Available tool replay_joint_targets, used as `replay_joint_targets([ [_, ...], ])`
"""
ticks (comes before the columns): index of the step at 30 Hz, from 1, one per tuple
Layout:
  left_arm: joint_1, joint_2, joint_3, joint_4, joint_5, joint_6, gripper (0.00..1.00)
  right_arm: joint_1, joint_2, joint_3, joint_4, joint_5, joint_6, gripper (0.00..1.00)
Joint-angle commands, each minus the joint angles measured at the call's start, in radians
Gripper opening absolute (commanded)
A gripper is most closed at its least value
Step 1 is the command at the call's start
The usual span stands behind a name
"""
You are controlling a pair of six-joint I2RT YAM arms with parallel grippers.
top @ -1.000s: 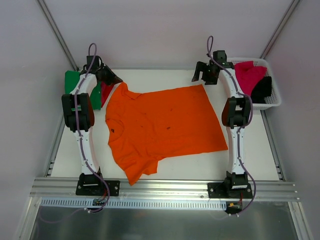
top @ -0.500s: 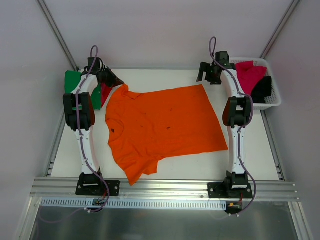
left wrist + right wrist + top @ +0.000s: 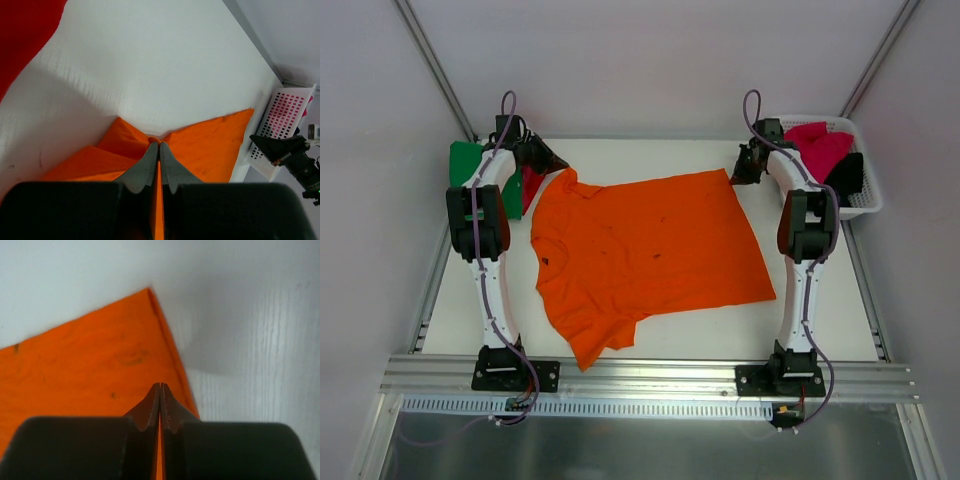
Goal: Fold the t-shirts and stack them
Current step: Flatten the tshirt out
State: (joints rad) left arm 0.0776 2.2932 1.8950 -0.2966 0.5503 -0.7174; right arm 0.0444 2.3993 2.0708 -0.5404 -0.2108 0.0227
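- spread t-shirt lies flat mid-table, neck end left, hem end right; one sleeve reaches toward the near edge, the other toward the far-left.
- corner t-shirts: two at the far-left corner, left of and behind the spread t-shirt, partly under the left arm.
- basket at the far-right corner, right of the right arm, apart from the spread t-shirt.
- basket t-shirts: two inside, one at the far end, one nearer.
- left gripper on the far sleeve, cloth pinched between its fingers.
- right gripper at the far hem corner, fingertips closed at the cloth's right edge.
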Motion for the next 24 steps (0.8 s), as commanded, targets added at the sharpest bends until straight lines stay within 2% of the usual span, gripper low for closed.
replay_joint_targets([
  [1, -0.009, -0.012, -0.004, 0.016, 0.033, -0.007, 0.00, 0.049, -0.239, -0.102, 0.123, 0.079, -0.010, 0.01],
  [8, -0.009, -0.014, -0.039, 0.030, 0.031, -0.001, 0.00, 0.161, -0.470, -0.389, 0.120, 0.157, 0.011, 0.00],
  [12, -0.009, -0.014, -0.048, 0.036, 0.034, -0.001, 0.00, 0.239, -0.609, -0.709, 0.180, 0.188, 0.068, 0.00],
  [15, -0.010, -0.014, -0.045, 0.042, 0.043, -0.008, 0.00, 0.285, -0.685, -0.875, 0.209, 0.204, 0.112, 0.00],
  [19, -0.010, -0.023, -0.051, 0.043, 0.043, -0.010, 0.00, 0.319, -0.769, -1.032, 0.243, 0.243, 0.149, 0.01],
  [24, -0.010, -0.034, -0.053, 0.045, 0.042, -0.010, 0.00, 0.374, -0.858, -1.138, 0.243, 0.283, 0.167, 0.00],
])
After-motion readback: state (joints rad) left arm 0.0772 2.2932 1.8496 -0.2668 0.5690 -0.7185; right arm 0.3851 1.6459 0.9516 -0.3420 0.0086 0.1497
